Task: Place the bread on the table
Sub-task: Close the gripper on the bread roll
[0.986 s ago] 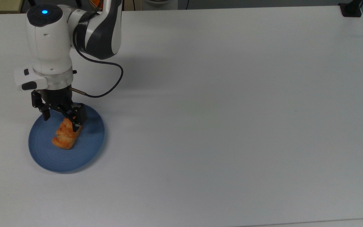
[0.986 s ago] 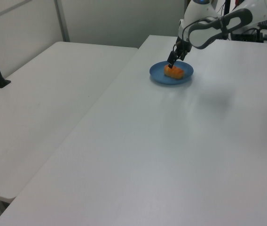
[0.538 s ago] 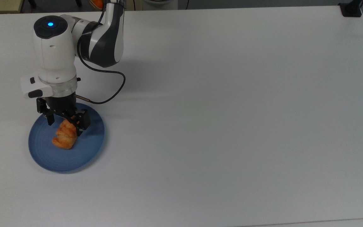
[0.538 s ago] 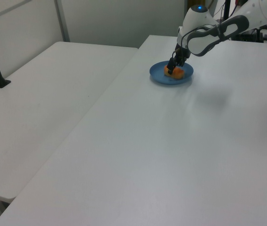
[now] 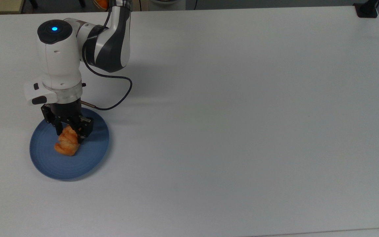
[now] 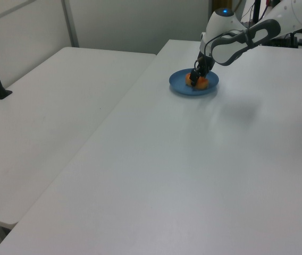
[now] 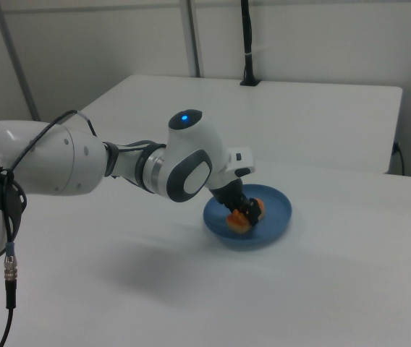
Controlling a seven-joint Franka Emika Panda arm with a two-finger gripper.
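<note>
The white counter (image 5: 242, 115) stretches wide and bare around the one busy corner, where the Panda arm (image 5: 107, 39) leans over the round blue plate (image 5: 87, 161) near the top view's left edge. Over the last second the arm has dropped lower and slid slightly toward the top view's right, so the hand (image 5: 68, 133) that was hanging above the far end of the roll now sits right down on it. Its two black fingers (image 5: 83, 129), spread wide a moment ago, have drawn in and now straddle the upper end of the bread (image 5: 67, 144), looking closed on it or very nearly so. The bread itself has not budged: it lies on the plate just as before, its lower end poking out below the hand in the top view. I take this as the grasp being made; the lift off the plate and the carry to open counter are yet to come.
</note>
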